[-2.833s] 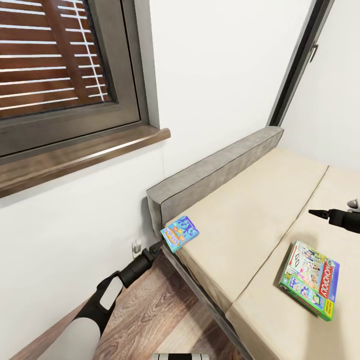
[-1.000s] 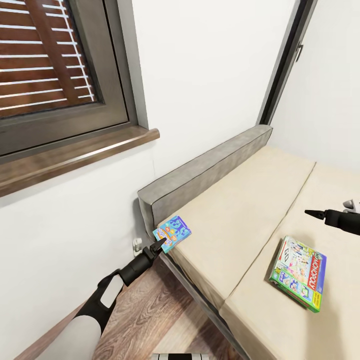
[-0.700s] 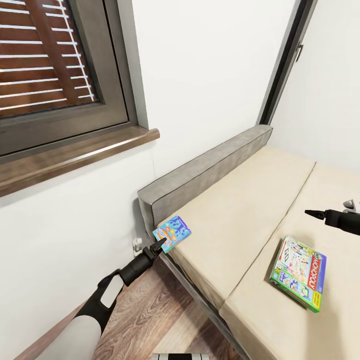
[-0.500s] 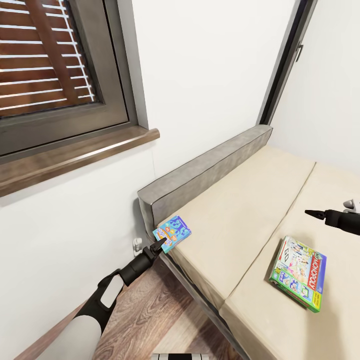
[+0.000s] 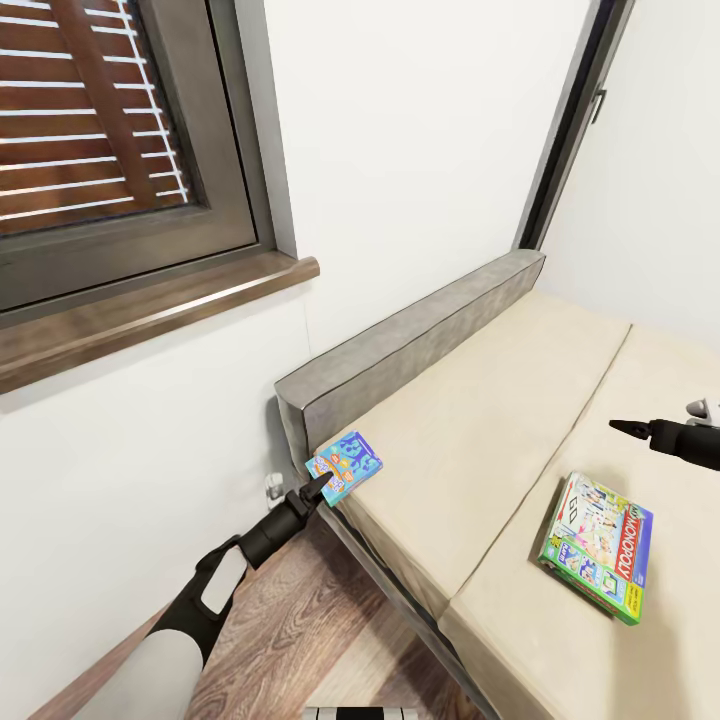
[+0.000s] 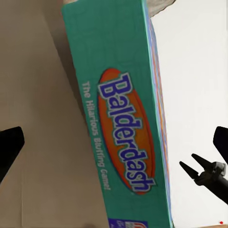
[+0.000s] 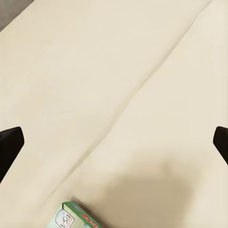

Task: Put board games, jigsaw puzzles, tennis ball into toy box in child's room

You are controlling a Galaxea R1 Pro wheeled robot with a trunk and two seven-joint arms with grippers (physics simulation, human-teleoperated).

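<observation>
— Item one: bed [image 5: 470,440]. Beige mattress in two sections, seam running lengthwise; dark grey frame along the near edge; low grey headboard [image 5: 420,345] against the white wall.

— Noted. Board games?

— Two listed. Blue cartoon game [image 5: 344,467]: lying flat at the mattress corner nearest the headboard's end, overhanging the near edge slightly. Teal side panel reading "Balderdash" in the left wrist view [image 6: 124,128]. MONOPOLY game [image 5: 597,554]: green-edged, flat on the second mattress section, well apart from the blue one, toward the bed's near edge. Green corner of it in the right wrist view [image 7: 76,217].

— Grippers?

— Left gripper [image 5: 318,489]: black, at the end of an arm reaching up from the floor side, tips at the blue game's overhanging corner. Fingers [image 6: 9,149] spread wide in the wrist view, box edge centred between them, no pad touching it. Contact at the tip in the head view: cannot tell. Right gripper [image 5: 622,427]: held above the second mattress section, beyond the MONOPOLY game and apart from it. Fingers [image 7: 8,146] spread wide over bare mattress.

— Surroundings?

— Window [image 5: 110,130] with dark frame and brown slatted shutter, wooden sill [image 5: 150,315] beneath. Wood floor [image 5: 300,620] beside the bed. Dark door frame [image 5: 570,130] past the headboard's far end. Small white fitting [image 5: 273,488] on the arm, near the left gripper
</observation>
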